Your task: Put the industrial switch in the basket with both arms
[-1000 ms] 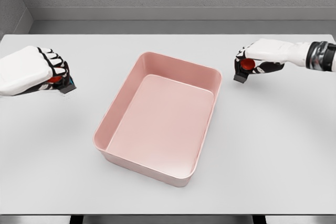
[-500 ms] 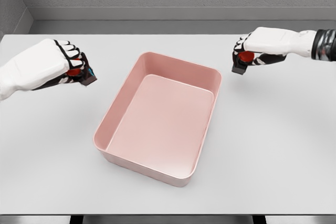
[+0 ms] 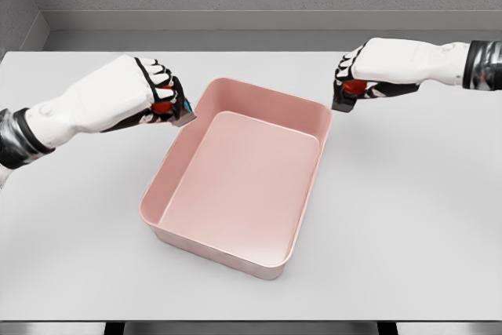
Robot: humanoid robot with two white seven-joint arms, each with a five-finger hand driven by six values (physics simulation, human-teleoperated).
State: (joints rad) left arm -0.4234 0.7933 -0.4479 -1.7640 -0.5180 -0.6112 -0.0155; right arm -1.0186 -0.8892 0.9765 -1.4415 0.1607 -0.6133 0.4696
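Note:
A pink rectangular basket (image 3: 310,119) sits in the middle of the white table, nothing lying inside it. My left hand (image 3: 157,98) is shut on a dark industrial switch with a red button (image 3: 165,107), held just off the basket's left rim near its far corner. My right hand (image 3: 353,76) is shut on a second dark switch with a red button (image 3: 347,93), hovering above the basket's far right corner. Fingers hide most of each switch.
The white table (image 3: 408,209) stretches out around the basket. A grey wall runs behind the table's far edge. Nothing else stands on the surface.
Both hands have risen and moved inward toward the basket with their switches: the left travelled right to the left rim, the right shifted left to the far right corner.

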